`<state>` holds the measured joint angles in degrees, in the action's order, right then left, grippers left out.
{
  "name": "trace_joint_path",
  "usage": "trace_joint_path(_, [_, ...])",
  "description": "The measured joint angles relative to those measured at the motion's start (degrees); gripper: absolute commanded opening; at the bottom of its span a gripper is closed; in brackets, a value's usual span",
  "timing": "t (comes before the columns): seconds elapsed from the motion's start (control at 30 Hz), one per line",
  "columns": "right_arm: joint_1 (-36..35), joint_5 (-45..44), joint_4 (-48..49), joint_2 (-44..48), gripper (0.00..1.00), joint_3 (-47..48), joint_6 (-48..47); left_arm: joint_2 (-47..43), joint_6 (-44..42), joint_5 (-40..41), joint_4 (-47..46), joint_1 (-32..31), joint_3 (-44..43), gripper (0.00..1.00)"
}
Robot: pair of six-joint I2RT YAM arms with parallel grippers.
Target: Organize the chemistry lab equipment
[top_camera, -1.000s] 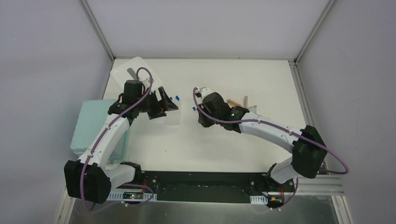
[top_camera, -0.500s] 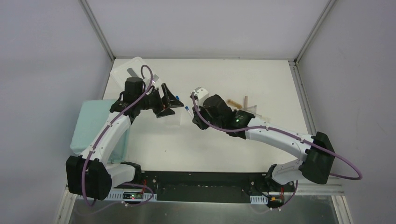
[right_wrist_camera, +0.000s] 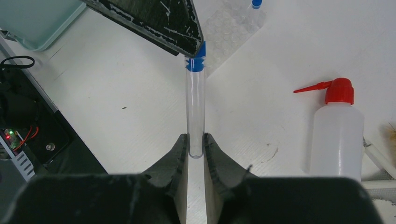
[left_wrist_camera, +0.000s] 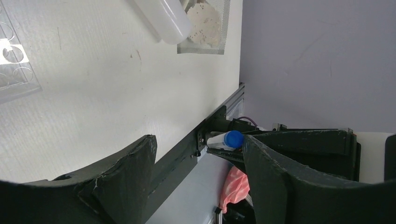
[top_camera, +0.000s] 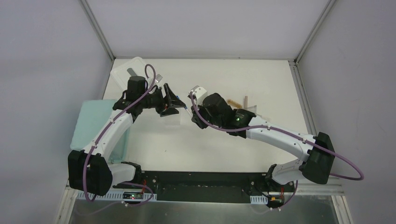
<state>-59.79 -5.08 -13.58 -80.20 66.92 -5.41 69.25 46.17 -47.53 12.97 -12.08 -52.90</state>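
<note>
Tube (right_wrist_camera: 195,112) pinched at base by R gripper (right_wrist_camera: 196,151), long axis aimed into L gripper (left_wrist_camera: 198,151); L jaws apart, blue cap (left_wrist_camera: 232,138) between, not yet clamped.

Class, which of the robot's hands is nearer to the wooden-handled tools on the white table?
Right. The right hand, gripping a clear blue-capped tube, sits left of the wooden-handled tools in the top view; the left hand is farther left, beyond that tube.
</note>
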Motion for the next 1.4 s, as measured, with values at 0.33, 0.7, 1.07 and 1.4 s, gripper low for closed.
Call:
trace_joint_path(0.33, [-0.81,0.98,0.02,-0.04,0.05,0.39,-0.17,1.49,1.29,-0.81,-2.34,-1.14,-0.28,0.49])
trace_joint_path(0.7, [-1.07,0.55,-0.17,-0.72,0.05,0.37,-0.48,2.12,1.16,-2.16,-3.74,-2.64,-1.11,0.3])
trace_joint_path(1.07, [-1.07,-0.13,-0.15,-1.07,0.05,0.37,-0.7,2.16,1.09,-3.28,-3.74,-3.39,-1.11,0.17])
trace_joint_path(1.4, [-1.11,-1.51,-0.59,-1.07,0.39,0.37,-0.39,2.6,0.63,-2.71,-3.67,-3.5,-0.94,0.0])
